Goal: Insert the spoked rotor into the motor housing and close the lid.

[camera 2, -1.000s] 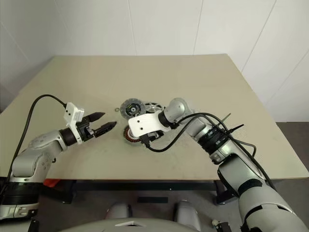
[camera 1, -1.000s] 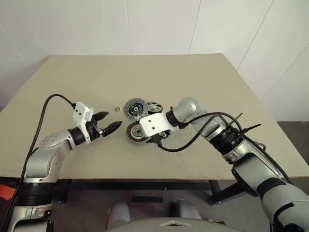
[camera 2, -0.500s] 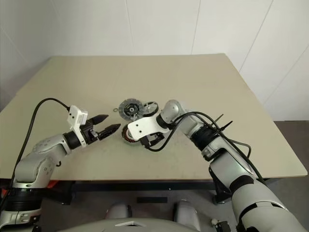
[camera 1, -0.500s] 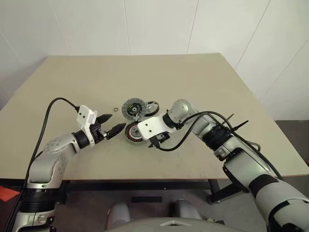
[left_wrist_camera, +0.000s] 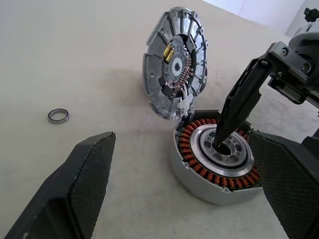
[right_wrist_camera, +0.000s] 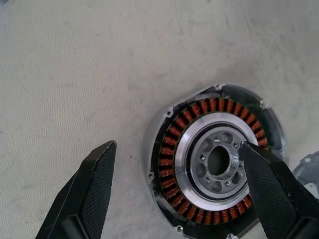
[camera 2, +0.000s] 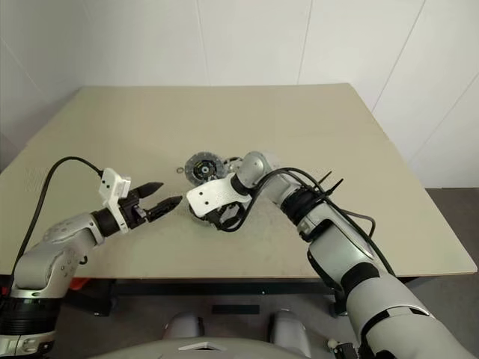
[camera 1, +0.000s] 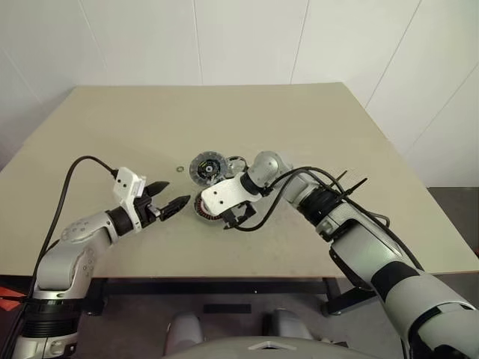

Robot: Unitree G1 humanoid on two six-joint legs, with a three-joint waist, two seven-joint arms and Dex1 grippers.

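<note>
- Right wrist view: the right tool (right_wrist_camera: 174, 199) now stands wide open and empty, where a second ago it was narrower; one finger (left_wrist_camera: 239, 107) rests at the centre of the housing (left_wrist_camera: 219, 149).
- Rotor (camera 1: 238, 162) lies on the counter (camera 1: 224, 120) just behind the housing, so it is not yet inserted.
- Lid (left_wrist_camera: 175, 69) leans tilted against the housing's rim, marked face showing.
- Left tool (camera 1: 171, 201) hovers open and empty, near the housing's left side.
- A small ring (left_wrist_camera: 58, 116) lies well left of the housing.
- The wider opening probably readies a grasp.
</note>
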